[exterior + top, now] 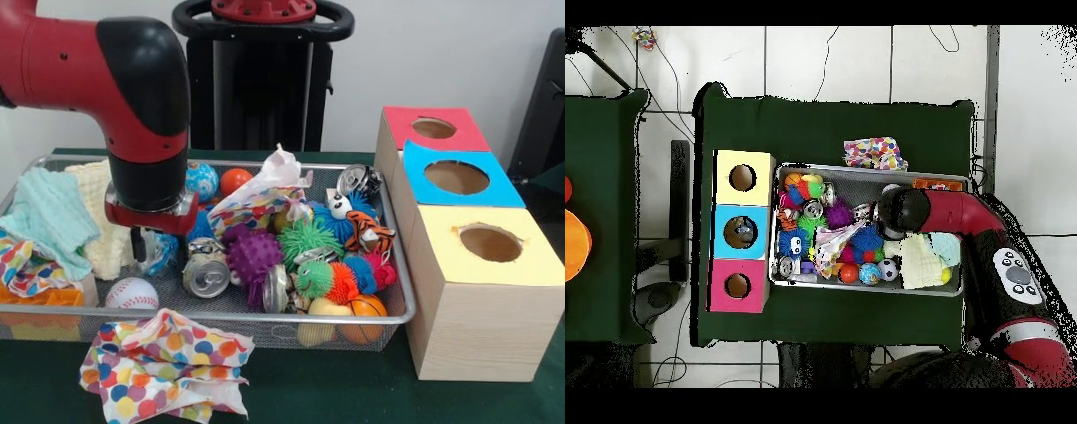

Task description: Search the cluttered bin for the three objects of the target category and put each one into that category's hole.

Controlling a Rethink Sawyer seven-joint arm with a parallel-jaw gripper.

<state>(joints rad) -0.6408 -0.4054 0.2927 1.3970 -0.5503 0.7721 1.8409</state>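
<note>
The target category cannot be told from the pictures, so the bin's whole load counts: a wire mesh bin (402, 265) crowded with crushed cans, one silver can (206, 269) lying near the middle with another can (357, 180) at the far right corner, a purple spiky ball (254, 253), a green spiky ball (310, 238), a baseball (131, 293) at the front left, a small basketball (365, 311) at the front right, a toy tiger (369, 234), and a mint cloth (48, 216) beside a pale yellow cloth (99, 221) at the left. The gripper (141, 246) hangs low into the bin's left half, just beside the silver can; its jaws are wide open. A polka-dot cloth (163, 362) lies on the green worktop (353, 389) in front of the bin. To the right stand three boxes in a row, each with a round hole: a yellow-topped box (481, 291), a blue-topped box (455, 177), and a red-topped box (431, 128).
</note>
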